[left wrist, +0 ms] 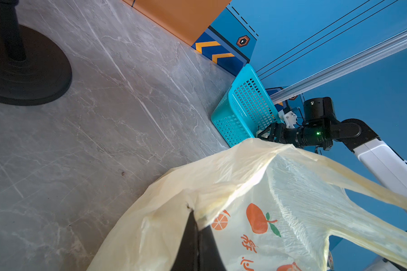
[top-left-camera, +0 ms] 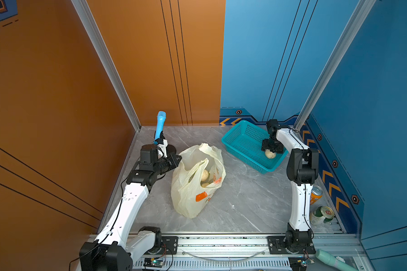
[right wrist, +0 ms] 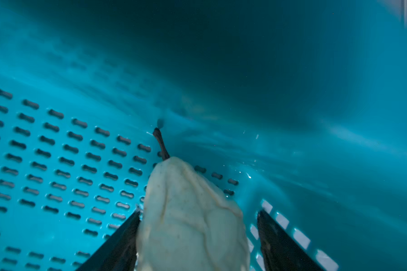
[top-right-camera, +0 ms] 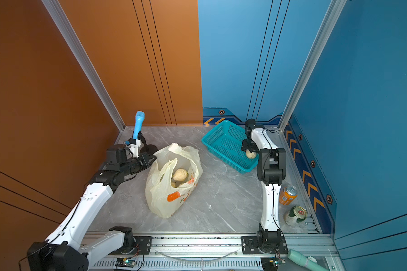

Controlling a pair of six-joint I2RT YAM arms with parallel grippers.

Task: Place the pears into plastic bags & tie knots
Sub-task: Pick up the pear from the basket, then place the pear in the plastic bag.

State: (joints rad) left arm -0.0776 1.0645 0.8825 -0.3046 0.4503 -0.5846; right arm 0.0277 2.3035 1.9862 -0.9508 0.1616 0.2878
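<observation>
Nearby, on the grey marble table (top-left-camera: 244,199), an orange can (top-left-camera: 316,194) and a green can (top-left-camera: 322,214) sit beside the right arm's lower link. A mint-green cylinder (top-left-camera: 331,260) rests at the front right corner beyond the rail. None of these lies between the arms and their work. A blue-handled tool (top-left-camera: 161,123) on a black round stand (left wrist: 28,77) rises just behind the left wrist. The teal basket (top-left-camera: 240,138) sits near the far right corner, and one of its long walls stands between the plastic bag (top-left-camera: 193,199) and the one cream pear (top-left-camera: 270,154) inside it. The bag lies mid-table with its mouth gaping open, and in both top views at least two pale pears (top-right-camera: 180,174) show inside it.

The left arm reaches forward with its forearm bent low toward the bag. The left gripper (left wrist: 194,217) has its fingers pressed together on the bag's rim, holding that edge lifted. The right arm stands tall from its base, folds at the elbow and dips down into the basket. The right gripper (right wrist: 199,212) is spread around the pear: one finger (right wrist: 127,234) touches its side and the other is just apart from it, while the stem points away toward the basket floor
</observation>
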